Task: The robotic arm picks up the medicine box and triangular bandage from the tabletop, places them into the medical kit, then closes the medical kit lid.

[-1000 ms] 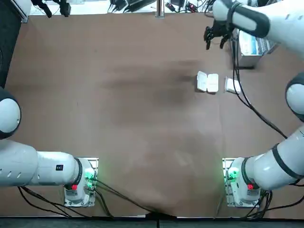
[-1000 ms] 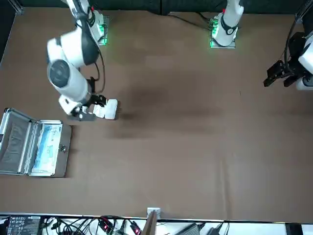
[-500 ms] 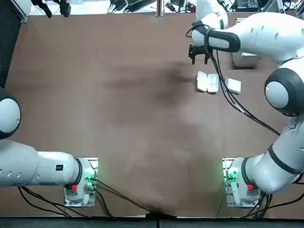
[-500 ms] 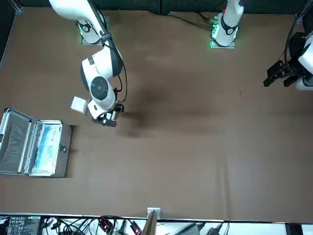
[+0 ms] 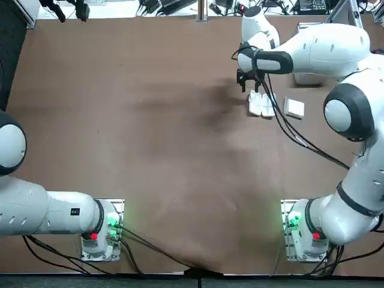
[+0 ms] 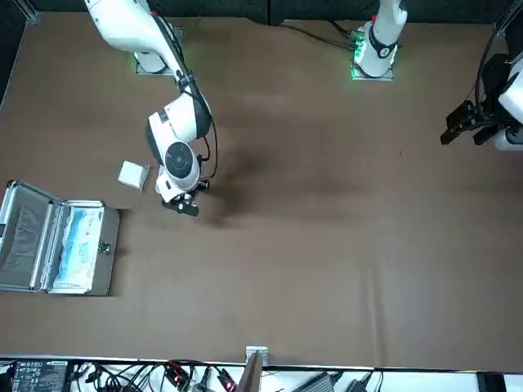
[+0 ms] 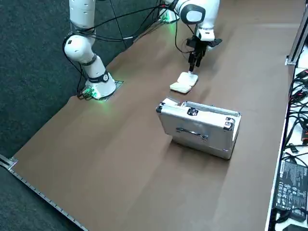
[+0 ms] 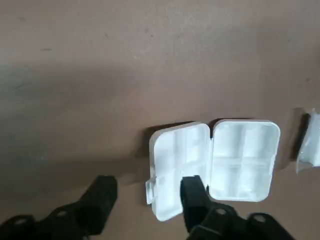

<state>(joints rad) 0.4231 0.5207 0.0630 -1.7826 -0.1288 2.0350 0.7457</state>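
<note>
The medicine box (image 5: pixel 262 104) is a white two-lobed case lying flat on the brown table; up close its two halves (image 8: pixel 215 162) show moulded compartments. My right gripper (image 5: pixel 248 81) hangs open and empty just above the box's far edge (image 7: pixel 184 83), with one finger (image 8: pixel 192 192) over one lobe and the other finger (image 8: pixel 102 194) over bare table. The triangular bandage (image 5: pixel 294 107) is a small flat white packet beside the box, toward the medical kit (image 6: pixel 57 245). The kit's lid (image 6: pixel 20 237) stands open and shows a blue-and-white packet inside. The arm hides the box in the front view.
The kit (image 7: pixel 199 127) sits near the table's far right corner, close behind the two white items. The table's far edge, with a rail and cables (image 5: pixel 180 7), runs just beyond it. Brown tabletop stretches to the left of the gripper.
My right arm swung from beside the kit across to the two-lobed box and came down, so the open gripper now hovers at the box's edge. The box, packet and kit have not moved.
</note>
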